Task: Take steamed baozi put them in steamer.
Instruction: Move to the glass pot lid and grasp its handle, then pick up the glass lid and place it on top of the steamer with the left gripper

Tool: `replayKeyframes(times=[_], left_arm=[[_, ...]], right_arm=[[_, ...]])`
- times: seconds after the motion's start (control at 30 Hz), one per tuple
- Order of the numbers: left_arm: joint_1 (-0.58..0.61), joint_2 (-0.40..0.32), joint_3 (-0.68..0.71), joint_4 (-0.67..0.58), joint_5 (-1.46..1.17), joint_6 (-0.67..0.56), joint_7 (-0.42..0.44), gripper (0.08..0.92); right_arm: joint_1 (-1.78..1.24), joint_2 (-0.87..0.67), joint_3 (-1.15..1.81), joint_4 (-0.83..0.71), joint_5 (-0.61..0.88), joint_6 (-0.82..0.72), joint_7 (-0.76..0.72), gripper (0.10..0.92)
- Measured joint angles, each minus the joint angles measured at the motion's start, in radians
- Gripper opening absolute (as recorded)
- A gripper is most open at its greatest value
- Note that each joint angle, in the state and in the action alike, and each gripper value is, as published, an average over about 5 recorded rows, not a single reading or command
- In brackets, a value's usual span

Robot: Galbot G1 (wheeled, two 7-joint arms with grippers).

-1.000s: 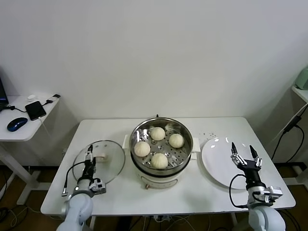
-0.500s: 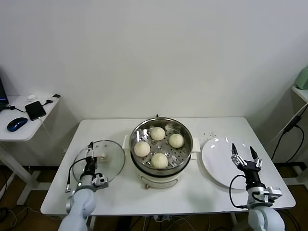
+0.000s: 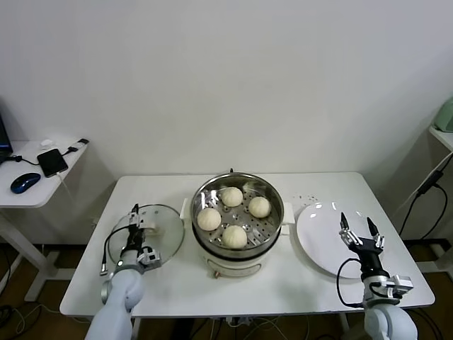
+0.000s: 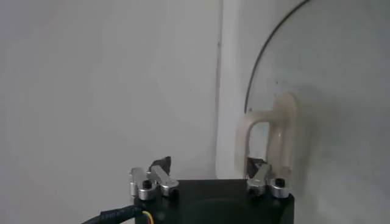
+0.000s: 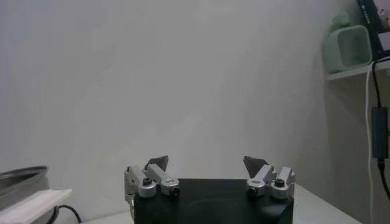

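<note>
1. White surface point(image 3: 177, 283), seen from above, carrying everything; steamer point(image 3: 238, 185) at its middle serving as the landmark.
2. Shiny steel steamer on a cream base, uncovered, perforated tray visible.
3. Flat white plate point(image 3: 318, 244) just to the right of the steamer, bare of buns.
4. Round glass lid point(image 3: 159, 230) lying flat just to the left of the steamer, cream handle point(image 4: 268, 131) on top.
5. All four steamed baozi point(image 3: 234, 236) inside the steamer, resting on the tray, spaced apart in a ring. Loading therefore judged finished; covering the pot looks like the likely remaining step.
6. Left claw point(image 3: 139, 225) left of the steamer, over the left part of the lid, now closer to the steamer and the lid handle than a second ago. Fingers spread but begun narrowing from full width, pinching nothing; one fingertip just beside the handle in the wrist view.
7. Right claw point(image 3: 360, 232) right of the steamer, poised over the plate's right part, unmoved since a second ago, fingers spread wide, empty.
</note>
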Motion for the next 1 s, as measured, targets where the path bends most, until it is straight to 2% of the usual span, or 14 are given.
replayKeyframes(times=[0.63, 0.83, 1.0], left_arm=[[0.002, -0.014, -0.018, 0.041, -0.041, 0.015, -0.013, 0.193], [0.037, -0.023, -0.02, -0.028, -0.064, 0.07, -0.013, 0.168], [0.078, -0.024, -0.013, -0.133, -0.052, 0.145, 0.0, 0.166]], right_arm=[[-0.001, 0.013, 0.001, -0.003, -0.017, -0.005, -0.001, 0.823], [-0.001, 0.014, 0.003, -0.004, -0.017, -0.005, -0.003, 0.823], [0.001, 0.018, 0.008, -0.002, -0.016, -0.009, -0.003, 0.823]])
